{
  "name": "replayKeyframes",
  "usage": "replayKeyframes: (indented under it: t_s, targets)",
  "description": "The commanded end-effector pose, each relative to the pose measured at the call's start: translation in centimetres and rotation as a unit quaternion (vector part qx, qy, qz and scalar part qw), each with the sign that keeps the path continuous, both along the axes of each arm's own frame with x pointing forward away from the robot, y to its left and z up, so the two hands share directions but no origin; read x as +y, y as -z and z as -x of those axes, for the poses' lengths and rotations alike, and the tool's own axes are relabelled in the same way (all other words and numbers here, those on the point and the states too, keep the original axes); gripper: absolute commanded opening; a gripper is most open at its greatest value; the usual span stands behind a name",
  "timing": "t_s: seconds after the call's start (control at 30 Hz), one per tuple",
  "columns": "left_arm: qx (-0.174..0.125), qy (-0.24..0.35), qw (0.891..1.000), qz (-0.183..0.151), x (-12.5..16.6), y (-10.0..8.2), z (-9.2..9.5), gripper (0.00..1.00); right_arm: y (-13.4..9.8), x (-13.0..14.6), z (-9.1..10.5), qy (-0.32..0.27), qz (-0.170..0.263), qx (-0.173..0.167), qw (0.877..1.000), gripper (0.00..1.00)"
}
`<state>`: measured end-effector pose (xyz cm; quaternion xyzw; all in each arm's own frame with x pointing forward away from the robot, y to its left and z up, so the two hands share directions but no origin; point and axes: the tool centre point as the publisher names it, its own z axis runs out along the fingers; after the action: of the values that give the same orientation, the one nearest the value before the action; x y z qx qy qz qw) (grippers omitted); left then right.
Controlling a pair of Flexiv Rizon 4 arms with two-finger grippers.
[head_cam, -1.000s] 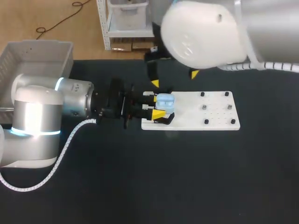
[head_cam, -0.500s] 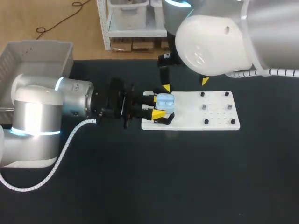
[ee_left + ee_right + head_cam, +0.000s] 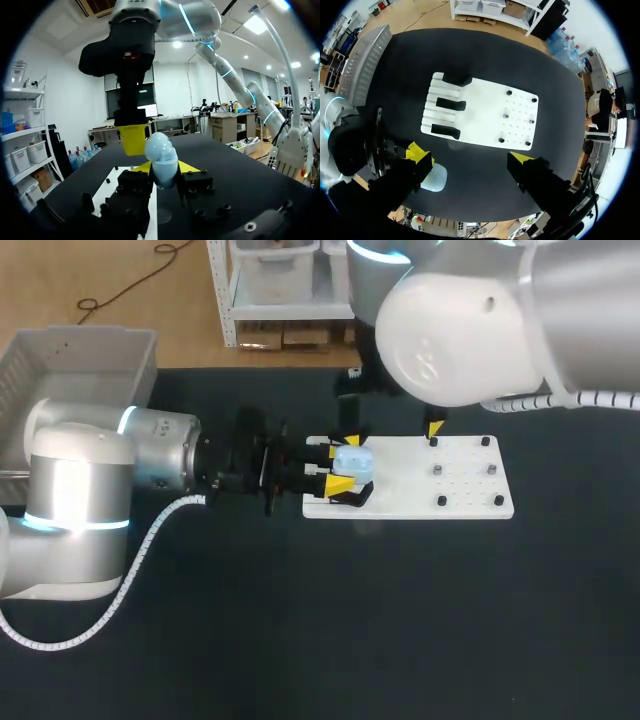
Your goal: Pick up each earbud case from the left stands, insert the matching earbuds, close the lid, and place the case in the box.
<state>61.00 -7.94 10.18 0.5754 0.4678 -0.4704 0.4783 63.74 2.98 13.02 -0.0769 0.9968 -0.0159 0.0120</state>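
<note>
- While the left arm [image 3: 90, 490] lies low across the dark table [image 3: 350, 630] from the left side, the left gripper [image 3: 340, 467] sits at the left end of the white board [image 3: 465, 488]. Its two yellow tips press on the pale blue earbud case [image 3: 353, 461] from opposite sides, so the case is clamped between them.
- In the left wrist view the case stands upright between those tips, and its rounded top rises above them. Whether the lid is up or down I cannot tell.
- The right gripper [image 3: 471, 156] hangs over the board, fingers spread wide, with nothing held between them.
- One of its tips is just beside the case. In the left wrist view that finger stands close behind the case, and whether it touches I cannot tell. The other tip is well away, over the board's far edge.
- In the right wrist view the board lies flat on the table. Three black stands [image 3: 451, 104] sit in a row along one end, and small pegs [image 3: 506, 115] dot the other half.
- In that same view the case shows beside the right gripper's nearer finger, with the left gripper's dark body next to it.
- The grey box [image 3: 60, 355] sits at the far left of the table, well apart from the case and both grippers.
</note>
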Motion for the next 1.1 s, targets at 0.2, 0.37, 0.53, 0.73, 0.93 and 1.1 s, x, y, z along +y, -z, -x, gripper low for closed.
replayKeyframes:
  t_s: [0.2,0.37,0.53,0.73,0.93,1.1]
  targets:
    - [-0.001,-0.001,1.000,0.000,0.1,0.0,0.1,0.00,-1.0,-0.9,0.6,0.015,-0.004,-0.041,0.999,1.00]
    - [-0.001,-0.001,1.000,0.000,0.1,0.0,0.1,0.00,-2.6,-2.4,0.2,0.039,-0.015,-0.105,0.994,1.00]
    - [-0.001,-0.001,1.000,0.000,0.1,0.0,0.1,0.00,-3.6,-3.8,1.1,0.020,-0.034,-0.139,0.989,1.00]
    - [-0.001,-0.001,1.000,0.000,0.1,0.0,0.1,0.00,-3.7,-5.4,2.9,-0.031,-0.060,-0.138,0.988,1.00]
    - [-0.001,-0.001,1.000,0.000,0.1,0.0,0.1,0.00,-4.1,-6.7,4.0,-0.065,-0.094,-0.152,0.982,1.00]
    - [-0.001,-0.001,1.000,0.000,0.1,0.0,0.1,0.00,-4.3,-6.6,4.4,-0.082,-0.099,-0.150,0.980,1.00]
